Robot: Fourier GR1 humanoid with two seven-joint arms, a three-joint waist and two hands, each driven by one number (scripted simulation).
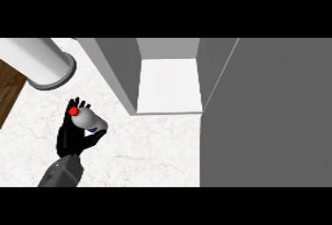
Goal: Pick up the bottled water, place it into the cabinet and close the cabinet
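The bottled water (91, 122), a small clear bottle with a red cap and a blue label, lies tilted in my left hand (70, 137) over the marble counter, left of centre in the head view. My fingers are spread nearly straight behind its body, and the cap points up and to the left. The cabinet (170, 83) stands open to the upper right of the hand, showing a white inner floor with nothing on it. Its grey door (272, 114) is swung out and fills the right side of the view. My right hand does not show.
A large white cylinder (40, 61) with a grey rim lies at the upper left, close above my hand. The cabinet's grey left wall (118, 70) stands between the bottle and the opening. Brown wooden floor (9, 90) shows past the counter's left edge.
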